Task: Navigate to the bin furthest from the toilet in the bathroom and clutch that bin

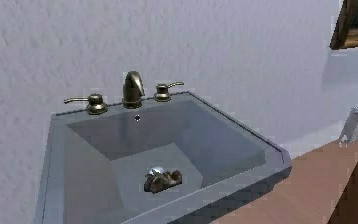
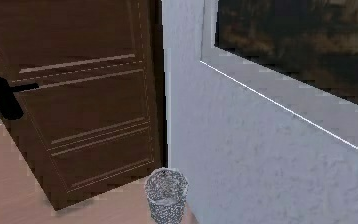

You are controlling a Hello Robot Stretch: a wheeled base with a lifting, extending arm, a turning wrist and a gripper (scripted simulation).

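Forward view: angular grey sink (image 1: 59, 160) with a brass faucet (image 1: 133, 88) between lever handles. Arm side view: dark panelled wooden door (image 2: 87, 110) with a black handle (image 2: 5, 95). A cylindrical wire-mesh bin (image 2: 167, 194) stands on the floor at bottom centre, beside the textured white wall (image 2: 257, 150). Gripper state: cannot tell.

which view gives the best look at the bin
The arm side view. The mesh bin stands on the floor at that view's bottom edge, at the wall corner beside the brown door, with its rim and wire sides plain to see. The forward view faces the sink and its brass faucet instead.
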